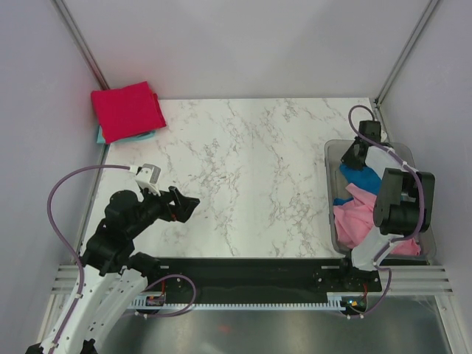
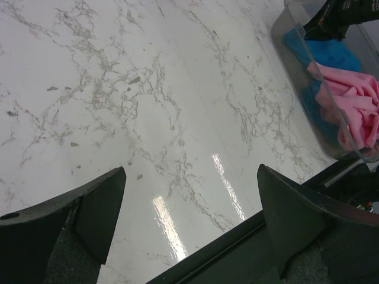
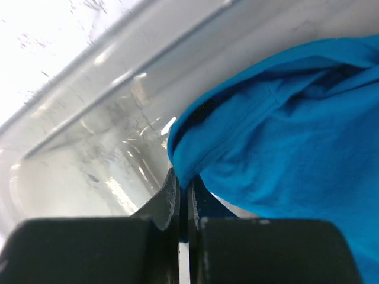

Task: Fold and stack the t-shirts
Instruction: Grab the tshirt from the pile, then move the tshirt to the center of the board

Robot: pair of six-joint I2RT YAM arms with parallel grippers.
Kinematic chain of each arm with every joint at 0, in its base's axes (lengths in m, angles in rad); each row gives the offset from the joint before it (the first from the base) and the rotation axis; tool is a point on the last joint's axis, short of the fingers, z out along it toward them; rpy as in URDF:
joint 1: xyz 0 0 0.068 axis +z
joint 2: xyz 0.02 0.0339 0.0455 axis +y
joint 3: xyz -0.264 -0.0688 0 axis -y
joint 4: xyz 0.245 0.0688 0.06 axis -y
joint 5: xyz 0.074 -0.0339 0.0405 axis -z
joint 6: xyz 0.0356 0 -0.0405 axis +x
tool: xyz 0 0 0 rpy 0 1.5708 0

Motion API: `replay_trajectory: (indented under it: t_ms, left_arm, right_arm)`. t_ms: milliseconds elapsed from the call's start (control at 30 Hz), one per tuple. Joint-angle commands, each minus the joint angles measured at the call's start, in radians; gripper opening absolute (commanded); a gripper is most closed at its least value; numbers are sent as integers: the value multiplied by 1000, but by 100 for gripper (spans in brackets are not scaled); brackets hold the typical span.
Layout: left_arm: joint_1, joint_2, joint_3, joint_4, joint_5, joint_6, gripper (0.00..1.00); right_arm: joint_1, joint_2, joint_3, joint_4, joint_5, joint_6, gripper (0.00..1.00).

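Observation:
A folded crimson red t-shirt [image 1: 127, 110] lies at the table's far left corner on top of a pale teal t-shirt [image 1: 140, 136], of which only an edge shows. A bright blue t-shirt [image 1: 361, 179] and a pink t-shirt [image 1: 360, 217] lie crumpled in the clear plastic tub [image 1: 332, 193] at the right. My right gripper [image 1: 355, 157] is inside the tub, shut on a fold of the blue t-shirt [image 3: 284, 142]. My left gripper [image 1: 184, 204] is open and empty above the table's near left part. The tub's blue [image 2: 328, 56] and pink [image 2: 355, 103] shirts also show in the left wrist view.
The marble table [image 1: 251, 177] lies between the folded stack and the tub. A black rail [image 1: 251, 269] runs along the near edge. Grey walls close in the left, back and right.

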Motion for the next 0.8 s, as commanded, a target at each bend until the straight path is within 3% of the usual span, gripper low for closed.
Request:
replay_trajectory:
  t_ms: [0, 67, 167, 267, 300, 400, 533, 633, 767]
  left_arm:
    - [0, -6, 1, 21, -13, 10, 100]
    - [0, -14, 1, 19, -14, 10, 100]
    - [1, -26, 1, 18, -19, 10, 100]
    - [3, -34, 1, 16, -19, 10, 100]
    - [6, -36, 1, 18, -19, 10, 100]
    - [9, -37, 2, 16, -20, 10, 100]
    - [15, -42, 4, 13, -26, 10, 100]
    - [15, -49, 4, 12, -33, 9, 100]
    - [15, -57, 2, 10, -42, 6, 100]
  right_arm:
    - [-10, -98, 142, -73, 38, -43, 0]
    - [-10, -154, 210, -156, 48, -61, 0]
    - [-3, -244, 443, -280, -21, -72, 0]
    - [77, -271, 792, -405, -81, -94, 0]
    - [105, -259, 988, -424, -157, -92, 0]
    - [204, -233, 1265, -387, -295, -31, 0]
    - [218, -280, 1225, -98, -602, 200, 0]
    - [218, -360, 1068, 15, -603, 209, 0]
    - [218, -536, 657, 115, -569, 166, 0]
